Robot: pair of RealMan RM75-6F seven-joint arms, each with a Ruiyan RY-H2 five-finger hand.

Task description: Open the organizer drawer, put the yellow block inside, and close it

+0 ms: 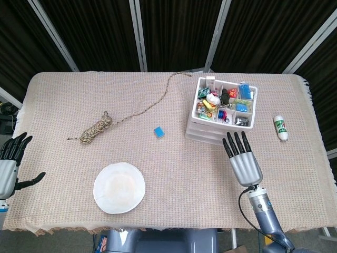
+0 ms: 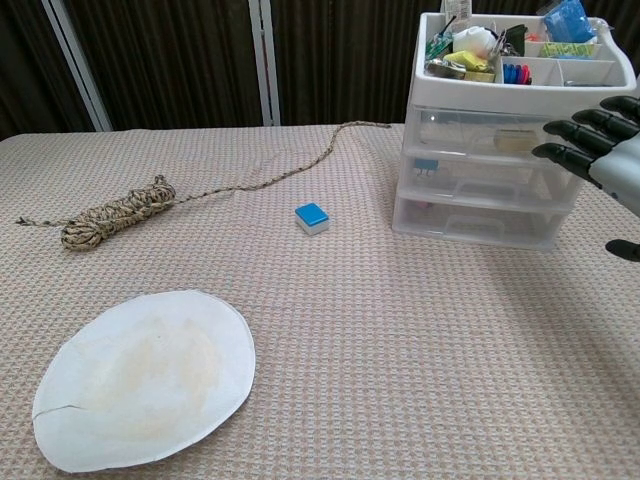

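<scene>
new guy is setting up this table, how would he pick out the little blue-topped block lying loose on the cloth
Start at the clear plastic drawer organizer on the right half of the table, then look left along the cloth. The block lies by itself between the organizer and the coiled rope, above the white plate. It is the only small square piece lying loose, blue on top with pale sides.

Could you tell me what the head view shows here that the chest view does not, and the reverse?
Only the head view shows the left hand, open at the table's left edge, the white bottle right of the organizer, and the right hand's wrist and forearm.

Only the chest view shows the organizer's clear drawer fronts, all closed.

Both show the organizer with its cluttered top tray, the right hand open and close to it, the blue block, the rope bundle and the white plate. Neither clearly shows a yellow block on the cloth.
</scene>
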